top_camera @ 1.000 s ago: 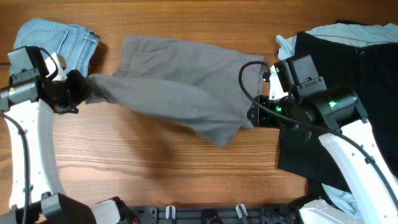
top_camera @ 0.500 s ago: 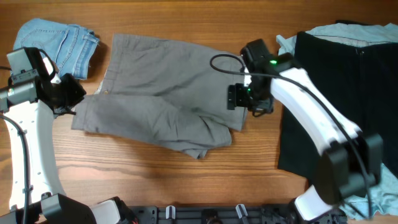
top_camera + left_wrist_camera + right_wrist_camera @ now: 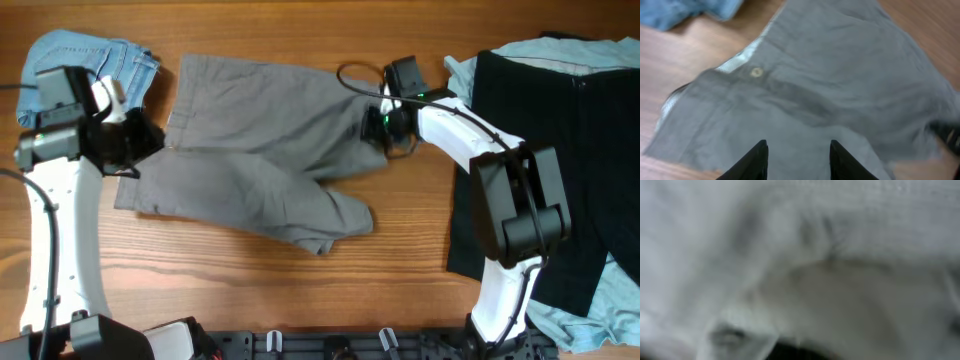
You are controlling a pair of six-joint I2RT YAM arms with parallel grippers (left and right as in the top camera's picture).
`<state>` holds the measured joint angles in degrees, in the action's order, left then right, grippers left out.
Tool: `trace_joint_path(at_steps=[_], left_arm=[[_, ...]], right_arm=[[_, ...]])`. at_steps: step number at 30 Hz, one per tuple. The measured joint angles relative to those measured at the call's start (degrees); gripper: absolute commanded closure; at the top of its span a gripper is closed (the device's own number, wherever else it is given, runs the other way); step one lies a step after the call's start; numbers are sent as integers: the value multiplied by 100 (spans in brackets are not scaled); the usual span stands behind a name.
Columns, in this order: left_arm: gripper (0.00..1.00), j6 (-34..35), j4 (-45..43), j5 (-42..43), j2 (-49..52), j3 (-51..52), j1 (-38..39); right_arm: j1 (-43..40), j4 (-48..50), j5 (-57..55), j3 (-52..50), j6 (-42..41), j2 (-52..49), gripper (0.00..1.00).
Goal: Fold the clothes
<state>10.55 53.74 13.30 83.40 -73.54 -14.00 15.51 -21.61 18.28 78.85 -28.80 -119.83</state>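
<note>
The grey shorts [image 3: 260, 150] lie spread on the wooden table, waistband to the left, with the lower leg rumpled. My left gripper [image 3: 150, 140] hovers at the waistband end. In the left wrist view it [image 3: 798, 150] stands open over the grey cloth [image 3: 830, 85] near the button [image 3: 756, 72], holding nothing. My right gripper [image 3: 376, 124] sits at the shorts' upper right hem and is shut on the cloth. Blurred grey fabric [image 3: 840, 280] fills the right wrist view.
Small light-blue denim shorts [image 3: 90, 60] lie at the back left, just behind the left arm. A large black garment [image 3: 560, 150] covers the right side, with pale-blue cloth at its top [image 3: 465, 70] and bottom right [image 3: 575, 315]. Bare wood runs along the front.
The shorts, stretched between both grippers a second ago, now lie on the table. The left gripper has let go and opened. The right gripper moved to the upper right hem and shut.
</note>
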Motion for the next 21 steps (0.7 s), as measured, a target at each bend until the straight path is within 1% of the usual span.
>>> trace_joint_path(at_steps=[1, 2, 3, 4, 5, 6, 7, 8, 9, 12, 13, 14, 15, 16, 19, 20, 21], left_arm=[[57, -11, -46, 11, 4, -4, 116], [57, -20, -66, 13, 15, -4, 234], [55, -26, -61, 13, 22, -4, 295], [54, -37, -57, 13, 39, -4, 348], [51, -39, -46, 11, 63, -4, 378], [50, -39, -17, 11, 96, -4, 385], [46, -39, -11, 11, 127, -4, 387], [41, -46, 2, 11, 179, -4, 387], [39, -59, 9, 9, 219, -4, 389], [37, -81, 90, 11, 352, -4, 389], [36, -83, 146, 9, 385, -9, 389], [36, -83, 271, 7, 422, -9, 387], [36, -83, 343, 7, 459, -9, 387], [36, -83, 470, 2, 492, -9, 389], [35, -83, 789, -155, 529, -9, 389], [36, -83, 894, -254, 531, -9, 389], [37, -83, 975, -310, 533, -9, 387]], right_arm=[[-149, 459, 160, 146, 42, -48, 76], [-376, 706, 354, 433, 57, -81, 73], [-529, 734, 479, 675, 66, -94, 65], [-743, 730, 601, 1014, 127, -98, 45], [-1021, 647, 726, 1475, 219, -98, 28], [-1167, 411, 776, 1755, 297, -90, 21], [-1388, 2, 833, 2096, 468, -52, 19], [-1521, -356, 866, 2269, 614, -11, 18], [-1611, -841, 887, 2387, 734, 28, 18], [-1670, -2949, 960, 2505, 1067, 125, 18], [-1648, -3462, 975, 2494, 1126, 125, 18], [-1582, -4332, 992, 2446, 1233, 125, 18], [-1506, -4804, 1001, 2350, 1362, 125, 18], [-1377, -5139, 1003, 2234, 1526, 125, 18], [-953, -5598, 922, 1742, 1818, 136, 18], [-756, -5606, 866, 1504, 1867, 136, 20], [-579, -5611, 824, 1296, 1886, 136, 29]])
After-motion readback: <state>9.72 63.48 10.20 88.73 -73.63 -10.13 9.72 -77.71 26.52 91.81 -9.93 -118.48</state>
